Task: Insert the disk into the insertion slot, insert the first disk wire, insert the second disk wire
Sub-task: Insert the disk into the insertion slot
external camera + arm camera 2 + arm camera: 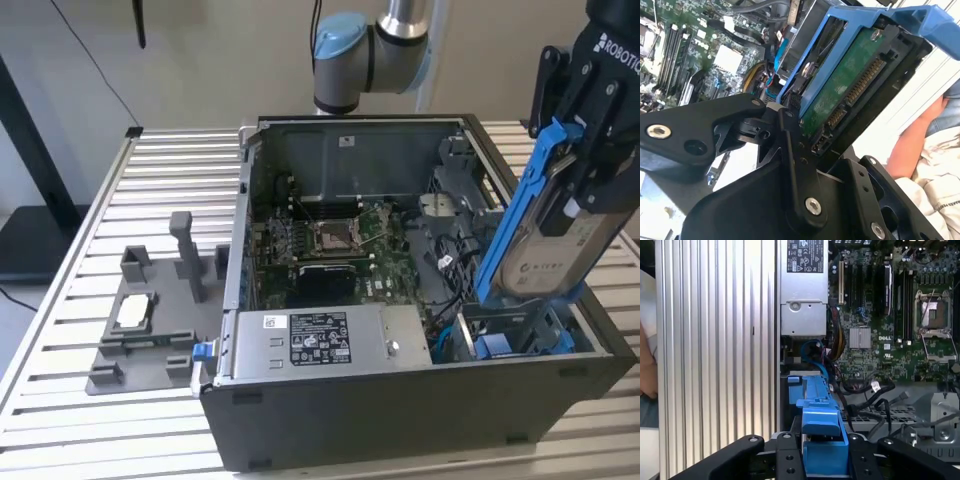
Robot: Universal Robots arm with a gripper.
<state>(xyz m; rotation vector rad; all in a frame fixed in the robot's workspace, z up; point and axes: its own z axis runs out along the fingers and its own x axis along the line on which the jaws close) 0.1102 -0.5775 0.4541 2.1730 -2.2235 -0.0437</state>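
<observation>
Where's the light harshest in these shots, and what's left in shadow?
In the first wrist view, the ribbed table glares pale, nearly white, while the black gripper stays dark. In the second wrist view, the background beyond the disk is washed out bright. In the exterior view, the computer case is dim and shaded inside.

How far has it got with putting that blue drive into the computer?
Nothing is finished yet. The gripper holds the disk tilted above the case, just over the slot but not in it. Left: seating the disk and wiring it; its connectors are bare in the second wrist view.
</observation>
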